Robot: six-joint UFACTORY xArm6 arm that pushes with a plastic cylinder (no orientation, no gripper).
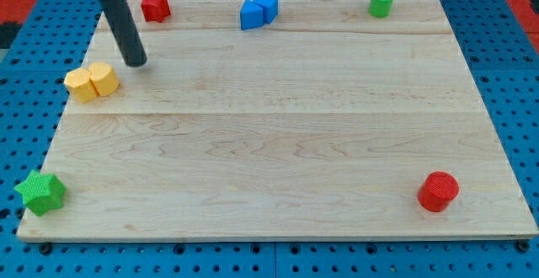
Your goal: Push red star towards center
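The red star (155,6) sits at the top left corner of the wooden board (278,126). My tip (135,61) rests on the board below and slightly left of the red star, apart from it. It stands just above and to the right of two yellow blocks (92,82), a pair side by side at the left edge.
A blue block pair (258,10) lies at the top middle. A green cylinder (381,2) stands at the top right. A red cylinder (438,191) is at the bottom right. A green star (40,192) sits at the bottom left corner.
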